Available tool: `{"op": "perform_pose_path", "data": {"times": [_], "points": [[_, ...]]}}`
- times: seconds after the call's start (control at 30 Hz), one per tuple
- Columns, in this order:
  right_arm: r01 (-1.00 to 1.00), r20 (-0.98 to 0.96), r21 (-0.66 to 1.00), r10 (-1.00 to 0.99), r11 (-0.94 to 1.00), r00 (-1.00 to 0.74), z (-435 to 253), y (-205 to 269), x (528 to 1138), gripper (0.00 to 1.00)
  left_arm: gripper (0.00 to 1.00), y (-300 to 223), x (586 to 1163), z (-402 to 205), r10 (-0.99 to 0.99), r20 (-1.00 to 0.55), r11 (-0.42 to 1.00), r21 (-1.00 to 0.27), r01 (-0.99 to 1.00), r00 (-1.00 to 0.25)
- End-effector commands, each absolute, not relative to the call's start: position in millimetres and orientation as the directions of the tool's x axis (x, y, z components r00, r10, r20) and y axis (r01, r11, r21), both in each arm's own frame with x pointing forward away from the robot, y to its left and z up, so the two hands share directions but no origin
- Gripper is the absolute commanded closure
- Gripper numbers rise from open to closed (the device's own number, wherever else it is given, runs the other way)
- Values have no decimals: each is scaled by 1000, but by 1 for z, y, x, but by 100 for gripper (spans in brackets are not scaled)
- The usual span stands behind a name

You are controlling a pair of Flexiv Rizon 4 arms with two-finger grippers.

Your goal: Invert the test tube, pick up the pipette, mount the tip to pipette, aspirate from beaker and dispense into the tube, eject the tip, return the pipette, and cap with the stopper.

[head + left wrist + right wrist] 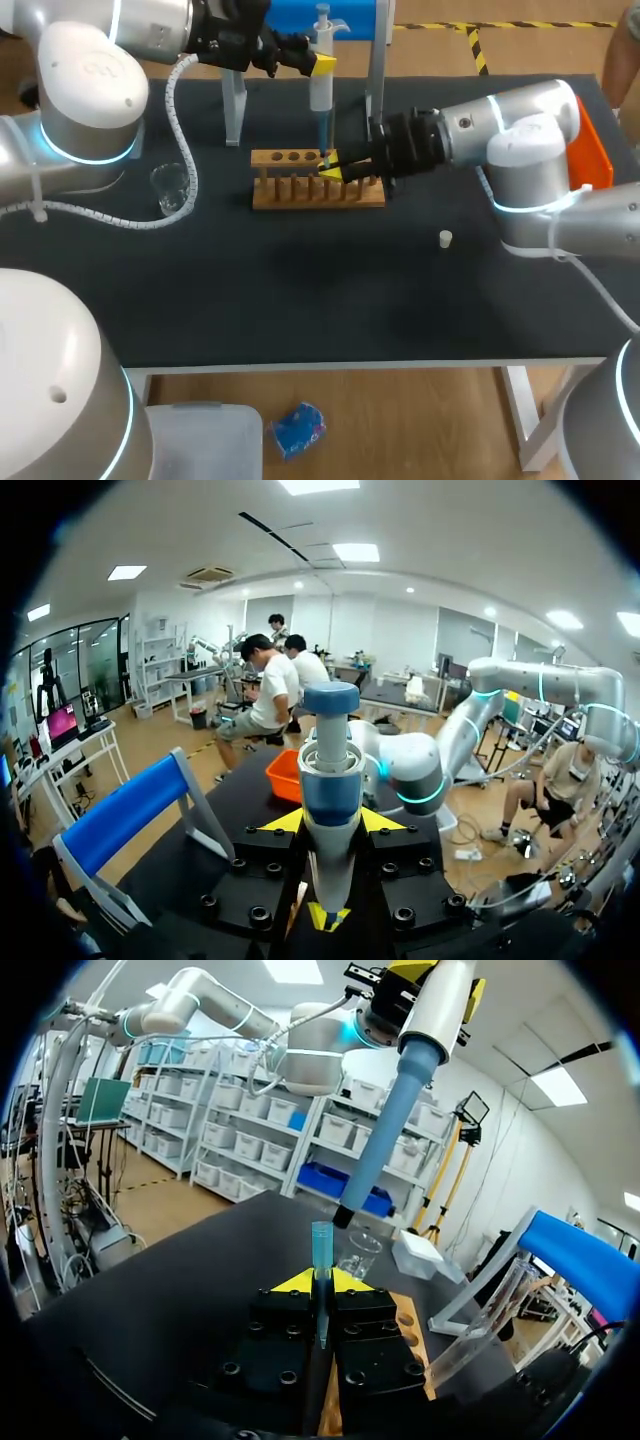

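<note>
- The left arm [90, 90] comes in from the left and reaches over the back of the worktop [300, 290]; the left jaws are closed on the upper body of the pipette [321, 70], which hangs upright with its blue shaft pointing down
- In the left wrist view the pipette [330, 780] stands between the yellow fingertips [283, 822], gripped from both sides, with its blue plunger cap uppermost
- The right arm [500, 130] reaches in from the right to the wooden rack [300, 195]; the right jaws are clamped on a blue pipette tip [320, 1260] and hold it upright, open end up, over the rack
- In the right wrist view the pipette's nozzle [343, 1218] sits just above the tip's open end; whether they touch cannot be told
- The rack stands near the middle back of the worktop, with round holes along its top board
- The test tube can be made out in the right wrist view, standing in the rack
- A clear beaker [172, 188] stands on the worktop to the left of the rack, well apart from it
- A small white stopper [446, 238] lies alone on the worktop to the right of the rack, in front of the right arm
- A blue-panelled stand [125, 815] rises behind the rack
- An orange tray [592, 150] sits at the right edge, behind the right arm
</note>
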State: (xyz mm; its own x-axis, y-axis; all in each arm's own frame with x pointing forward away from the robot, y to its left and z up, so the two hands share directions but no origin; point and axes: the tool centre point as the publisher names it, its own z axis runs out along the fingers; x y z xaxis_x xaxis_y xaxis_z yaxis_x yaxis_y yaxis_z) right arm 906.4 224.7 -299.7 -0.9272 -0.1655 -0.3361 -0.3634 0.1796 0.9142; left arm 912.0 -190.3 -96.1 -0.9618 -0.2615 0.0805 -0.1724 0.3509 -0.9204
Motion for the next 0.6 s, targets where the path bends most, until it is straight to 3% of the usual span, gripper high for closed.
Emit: {"op": "perform_pose_path", "data": {"times": [0.03,0.6], "points": [[-364,-338,916,-160,169,-927,-298,223,907,100,100,-189,912,-96,-258,80,348,-922,-169,-963],[-350,-325,922,-162,163,-932,-301,225,906,100,100,-189,912,-96,-258,80,348,-922,-169,-963]]}}
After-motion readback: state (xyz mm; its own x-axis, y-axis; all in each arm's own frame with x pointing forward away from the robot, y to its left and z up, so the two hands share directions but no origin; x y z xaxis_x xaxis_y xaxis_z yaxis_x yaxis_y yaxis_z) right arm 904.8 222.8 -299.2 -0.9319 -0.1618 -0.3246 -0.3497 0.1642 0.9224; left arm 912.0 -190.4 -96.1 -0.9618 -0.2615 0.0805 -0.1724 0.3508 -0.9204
